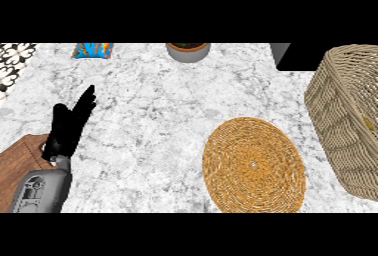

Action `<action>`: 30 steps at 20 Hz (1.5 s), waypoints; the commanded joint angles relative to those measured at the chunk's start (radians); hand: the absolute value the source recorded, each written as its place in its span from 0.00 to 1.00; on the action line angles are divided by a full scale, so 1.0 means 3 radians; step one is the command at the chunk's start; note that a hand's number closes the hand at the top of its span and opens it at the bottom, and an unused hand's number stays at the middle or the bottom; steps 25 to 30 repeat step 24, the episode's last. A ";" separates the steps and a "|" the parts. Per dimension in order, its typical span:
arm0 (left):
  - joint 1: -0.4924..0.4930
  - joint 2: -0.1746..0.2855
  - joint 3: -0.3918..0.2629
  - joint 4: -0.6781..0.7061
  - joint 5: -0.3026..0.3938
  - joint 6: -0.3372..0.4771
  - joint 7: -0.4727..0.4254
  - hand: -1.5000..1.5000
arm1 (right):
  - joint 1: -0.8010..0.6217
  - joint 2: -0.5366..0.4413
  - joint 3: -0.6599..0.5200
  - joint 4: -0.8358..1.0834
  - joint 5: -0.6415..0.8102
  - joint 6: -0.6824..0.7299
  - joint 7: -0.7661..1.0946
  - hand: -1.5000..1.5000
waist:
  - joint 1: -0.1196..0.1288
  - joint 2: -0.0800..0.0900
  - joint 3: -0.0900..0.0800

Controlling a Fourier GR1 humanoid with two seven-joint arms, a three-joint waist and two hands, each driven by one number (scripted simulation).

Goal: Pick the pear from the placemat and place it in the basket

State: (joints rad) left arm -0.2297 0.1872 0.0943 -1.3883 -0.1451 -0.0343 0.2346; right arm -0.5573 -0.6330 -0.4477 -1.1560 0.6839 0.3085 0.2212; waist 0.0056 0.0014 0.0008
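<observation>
Nearest you, your left hand (70,125) hangs over the counter's left side, fingers straight, holding nothing; the right hand is out of view. The placemat (255,165) carries no pear. A yellow patch (367,121) inside the basket (336,125) is likely the pear, so the job looks done. At the back, the packet (94,50) has print you can't read.

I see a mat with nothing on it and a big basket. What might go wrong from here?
The placemat is bare and only a yellow speck, perhaps the pear, shows inside the basket, so whether it sits safely there is unclear. The basket is partly cut off at the right edge, so trouble there may go unseen.
</observation>
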 commanded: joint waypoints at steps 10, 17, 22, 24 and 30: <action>0.0147 -0.0065 -0.0020 0.0030 -0.0024 0.0013 -0.0107 0.50 | -0.0088 -0.0040 -0.0668 0.0031 -0.0394 -0.0872 -0.0202 0.00 | -0.0014 -0.0004 -0.0003; 0.0109 0.0009 0.0006 -0.0181 -0.0001 -0.0025 0.0119 0.50 | 0.0267 -0.0305 -0.1314 0.0079 -0.0925 -0.0684 -0.0043 0.00 | -0.0050 -0.0021 -0.0002; 0.0286 -0.0031 -0.0013 -0.0178 -0.0041 0.0003 -0.0109 0.50 | 0.0820 -0.0727 -0.1748 0.0517 -0.1229 -0.0328 -0.0611 0.00 | -0.0053 -0.0012 0.0000; 0.0134 0.0014 0.0062 -0.0067 0.0003 -0.0013 -0.0034 0.50 | 0.1011 -0.0807 -0.1980 0.0489 -0.1416 -0.0175 -0.0667 0.00 | -0.0087 -0.0016 -0.0001; 0.0134 0.0014 0.0062 -0.0067 0.0003 -0.0013 -0.0034 0.50 | 0.1011 -0.0807 -0.1980 0.0489 -0.1416 -0.0175 -0.0667 0.00 | -0.0087 -0.0016 -0.0001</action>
